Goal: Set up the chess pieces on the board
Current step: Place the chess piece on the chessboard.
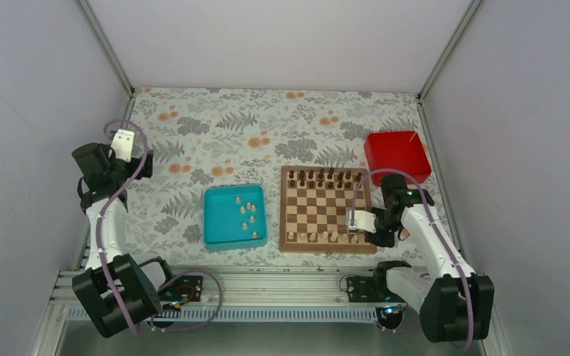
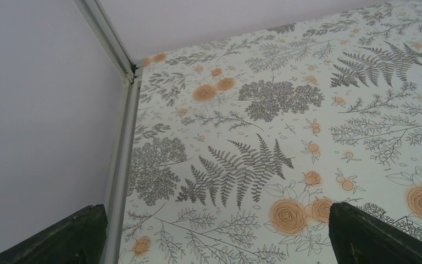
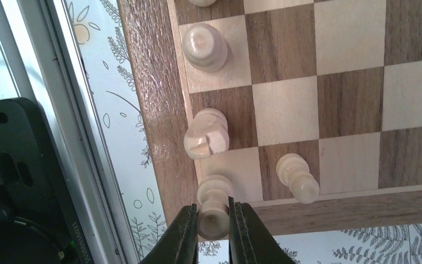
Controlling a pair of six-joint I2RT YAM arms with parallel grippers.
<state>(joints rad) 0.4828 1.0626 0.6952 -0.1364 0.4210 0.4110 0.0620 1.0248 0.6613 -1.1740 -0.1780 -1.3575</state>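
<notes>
**Setup partly complete: near rows unfinished**

Several pale chess pieces [image 1: 323, 237] stand on the near rows of the board [image 1: 319, 210], towards the near edge of the bench [image 1: 193, 126]. The right fingers [image 3: 182, 236] pinch one pale piece [image 3: 213, 201] at the board's near right corner. About seven more lie in the teal tray [image 1: 234, 242]. The left fingers [image 2: 365, 234] are spread and idle at the bench's left edge.

The board [image 3: 154, 82] is smooth, faintly glossy wood, the chess pieces [image 3: 205, 47] pale matt wood.

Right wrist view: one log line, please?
right gripper: shut on pale beige wooden chess piece | place: corner of checkered wooden chessboard | left gripper: open
</notes>
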